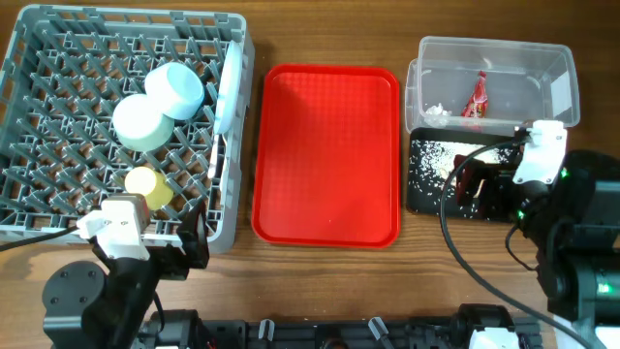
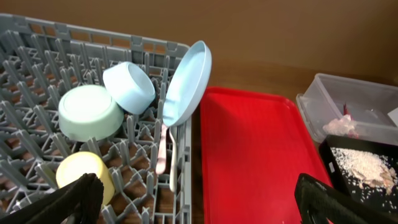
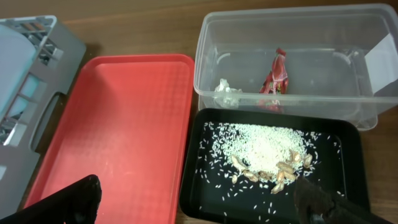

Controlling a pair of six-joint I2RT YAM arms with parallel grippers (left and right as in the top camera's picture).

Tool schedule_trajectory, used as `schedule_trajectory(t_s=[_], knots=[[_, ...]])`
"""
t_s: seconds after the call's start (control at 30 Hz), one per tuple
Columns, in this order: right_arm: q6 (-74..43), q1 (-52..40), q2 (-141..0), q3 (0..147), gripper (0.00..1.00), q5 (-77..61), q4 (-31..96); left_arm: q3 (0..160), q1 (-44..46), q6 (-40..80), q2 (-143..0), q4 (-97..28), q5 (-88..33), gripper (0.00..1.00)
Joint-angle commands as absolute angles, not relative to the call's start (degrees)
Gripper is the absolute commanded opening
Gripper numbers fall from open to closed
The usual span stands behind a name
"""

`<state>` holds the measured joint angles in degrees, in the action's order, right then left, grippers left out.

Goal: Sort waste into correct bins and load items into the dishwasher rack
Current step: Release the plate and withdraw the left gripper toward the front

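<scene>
While the left claw (image 2: 198,190) and the right claw (image 3: 196,188) were spread wide with nothing gripped, the plate (image 2: 186,81), green bowl (image 2: 87,112), blue bowl (image 2: 129,87), yellow cup (image 2: 84,174) and cutlery (image 2: 163,149) were lodged in the dishwasher rack (image 1: 58,116). The red wrapper (image 3: 277,73) and crumpled paper (image 3: 227,93) were contained in the clear tub (image 3: 348,106), and the crumbs (image 3: 261,146) were scattered in the black tray (image 3: 348,163) just beside it.

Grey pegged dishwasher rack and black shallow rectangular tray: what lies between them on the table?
The large red plastic serving tray lies flat between the rack and the black tray; the overhead view shows this.
</scene>
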<state>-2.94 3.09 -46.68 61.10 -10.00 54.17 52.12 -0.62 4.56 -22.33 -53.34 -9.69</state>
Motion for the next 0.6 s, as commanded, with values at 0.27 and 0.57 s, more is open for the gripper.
schedule_trajectory(t_s=[0.27,0.57], knots=[[-3.01,3.22,-55.44,60.40,1.00,-8.95,54.22,51.64,-0.25,3.42,-22.13,-61.65,-10.20,1.00],[-4.62,3.16,-53.19,60.14,1.00,-10.11,53.82,51.64,-0.25,3.42,-22.13,-64.82,-10.20,1.00]])
